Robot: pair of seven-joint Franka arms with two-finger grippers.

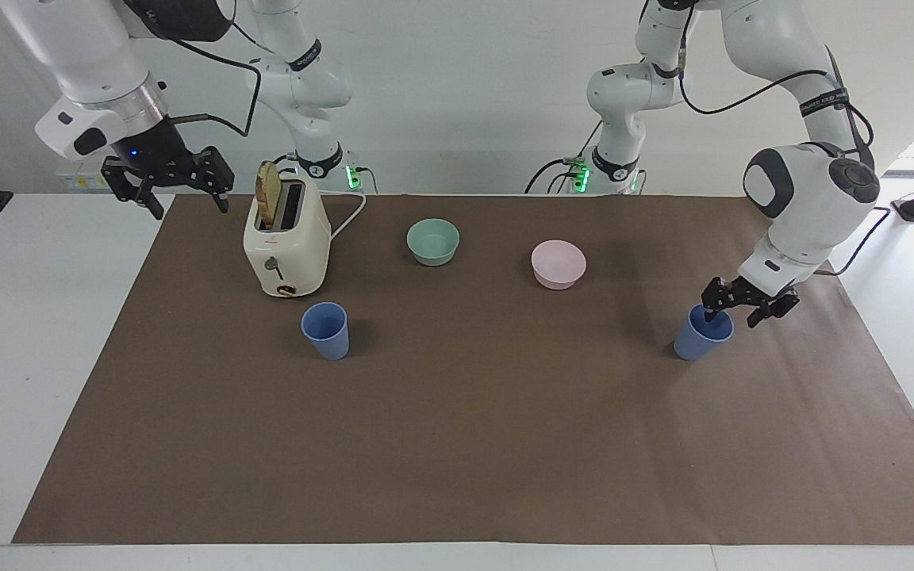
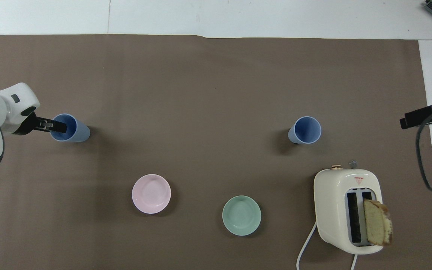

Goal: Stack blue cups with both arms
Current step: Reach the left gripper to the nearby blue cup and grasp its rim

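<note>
Two blue cups stand upright on the brown mat. One cup stands just farther from the robots than the toaster. The other cup stands toward the left arm's end of the table. My left gripper is open and low at this cup's rim. One finger dips into the cup's mouth and the other stays outside the wall. My right gripper is open and empty. It waits in the air over the mat's edge beside the toaster.
A cream toaster with a bread slice in one slot stands at the right arm's end. A mint-green bowl and a pale pink bowl sit nearer the robots than the cups.
</note>
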